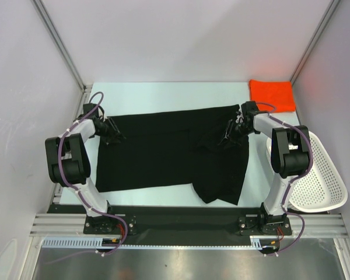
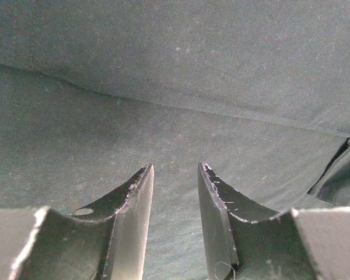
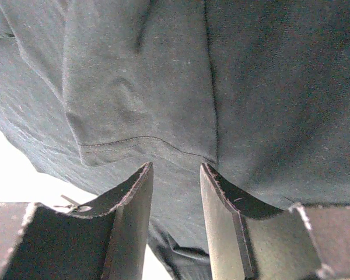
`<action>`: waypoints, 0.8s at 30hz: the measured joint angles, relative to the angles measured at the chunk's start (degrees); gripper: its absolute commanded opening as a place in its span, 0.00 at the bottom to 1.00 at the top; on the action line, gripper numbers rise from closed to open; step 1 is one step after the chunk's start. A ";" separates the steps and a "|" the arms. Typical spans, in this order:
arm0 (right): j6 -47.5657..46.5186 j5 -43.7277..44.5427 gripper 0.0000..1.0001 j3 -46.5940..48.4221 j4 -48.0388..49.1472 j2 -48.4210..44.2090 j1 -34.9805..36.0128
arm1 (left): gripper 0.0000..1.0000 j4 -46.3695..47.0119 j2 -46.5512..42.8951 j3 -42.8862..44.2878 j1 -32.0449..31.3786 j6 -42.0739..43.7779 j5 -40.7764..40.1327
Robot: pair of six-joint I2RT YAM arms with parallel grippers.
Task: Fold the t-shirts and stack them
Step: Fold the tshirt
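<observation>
Top external alone shows orange shirt (image 1: 272, 94); left hand (image 2: 175, 169), right hand (image 3: 176, 168) both released over black shirt (image 1: 163, 149).

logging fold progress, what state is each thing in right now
black t-shirt, spread out, right side bunched, not yet folded
orange-red t-shirt, folded, far right corner
white mesh basket, empty, at the right edge
left gripper, open, over the black t-shirt
right gripper, open, over the black t-shirt's hem
</observation>
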 measured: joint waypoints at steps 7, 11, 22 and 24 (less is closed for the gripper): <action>0.04 -0.04 0.42 -1.70 0.33 0.00 0.00 | 0.42 0.13 0.00 0.00 0.00 -0.22 0.39; 0.04 -0.02 0.41 -3.17 0.39 0.00 -0.02 | 0.42 0.11 0.00 0.02 0.00 -0.22 0.37; 0.24 -0.20 0.34 -4.00 0.48 0.00 -0.04 | 0.42 0.13 0.00 0.17 0.00 -0.59 0.44; 0.31 -0.17 0.27 -4.00 0.66 0.00 -0.04 | 0.42 0.13 0.02 0.17 0.00 -0.59 0.57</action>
